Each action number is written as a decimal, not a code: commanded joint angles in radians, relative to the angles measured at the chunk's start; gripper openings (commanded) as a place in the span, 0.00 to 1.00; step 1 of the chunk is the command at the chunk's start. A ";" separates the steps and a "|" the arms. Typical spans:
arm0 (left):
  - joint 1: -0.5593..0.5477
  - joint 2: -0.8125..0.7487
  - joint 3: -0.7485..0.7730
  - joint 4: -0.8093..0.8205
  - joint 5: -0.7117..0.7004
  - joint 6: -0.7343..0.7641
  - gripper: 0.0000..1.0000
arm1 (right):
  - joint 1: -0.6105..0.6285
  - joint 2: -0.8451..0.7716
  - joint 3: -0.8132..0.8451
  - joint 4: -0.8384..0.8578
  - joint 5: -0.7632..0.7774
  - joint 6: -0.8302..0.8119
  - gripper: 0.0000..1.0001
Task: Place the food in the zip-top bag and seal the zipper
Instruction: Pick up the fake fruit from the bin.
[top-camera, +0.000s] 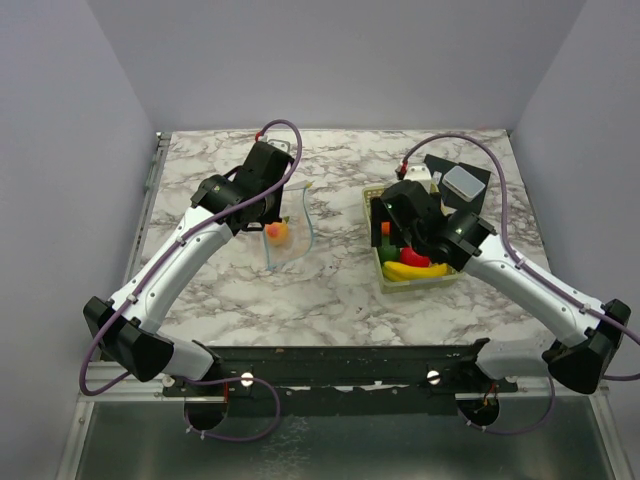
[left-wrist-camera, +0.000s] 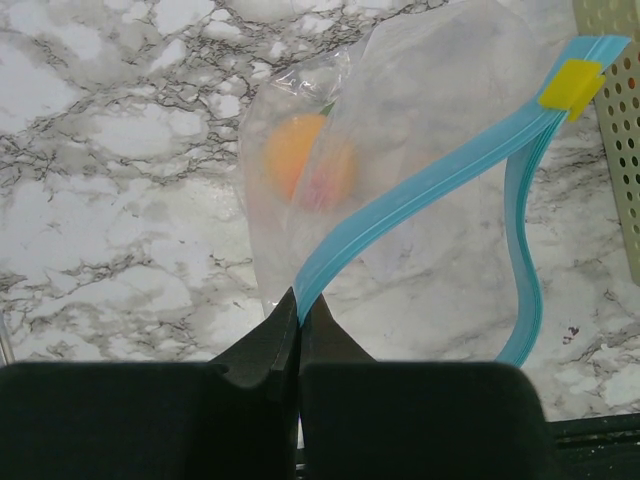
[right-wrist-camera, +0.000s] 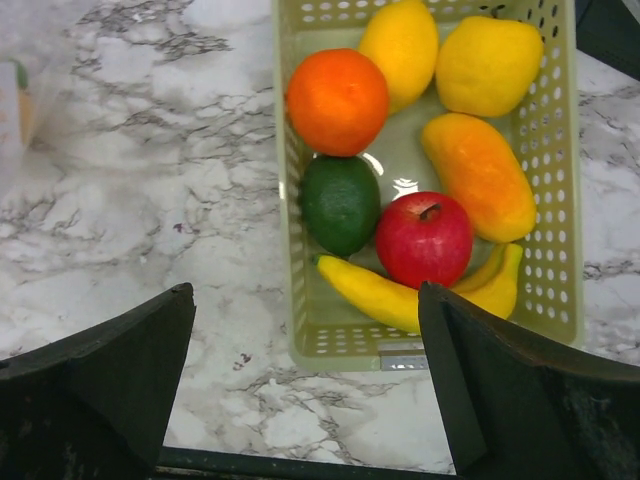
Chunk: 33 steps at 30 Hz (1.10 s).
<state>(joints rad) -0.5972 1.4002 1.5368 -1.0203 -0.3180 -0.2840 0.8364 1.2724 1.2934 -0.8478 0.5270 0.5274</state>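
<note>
From above, my left gripper (top-camera: 272, 212) sits at the bag (top-camera: 297, 242) on the table (top-camera: 330, 300). One orange piece (top-camera: 277, 232) is inside the bag. My right gripper (top-camera: 392, 228) hangs over the basket (top-camera: 420, 278), to the bag's right.

Left wrist: the jaws are pinched tight on the middle of one lip of the zipper (left-wrist-camera: 420, 185). The mouth gapes, with a yellow slider (left-wrist-camera: 572, 85) at the far end.

Right wrist: the fingers are spread wide and hold nothing, above the food (right-wrist-camera: 480, 175) in the basket, including an apple (right-wrist-camera: 424, 238) and bananas (right-wrist-camera: 375, 295).
</note>
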 joint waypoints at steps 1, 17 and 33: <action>-0.004 -0.020 -0.005 0.024 0.000 0.003 0.00 | -0.088 0.034 -0.024 0.016 -0.062 0.012 0.98; -0.004 -0.035 -0.013 0.027 -0.004 0.004 0.00 | -0.302 0.282 0.074 0.133 -0.279 0.048 0.98; -0.005 -0.046 -0.018 0.027 -0.004 0.001 0.00 | -0.420 0.442 0.123 0.217 -0.372 0.089 0.98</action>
<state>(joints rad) -0.5972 1.3819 1.5295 -1.0103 -0.3180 -0.2840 0.4313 1.6779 1.3746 -0.6598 0.1955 0.5926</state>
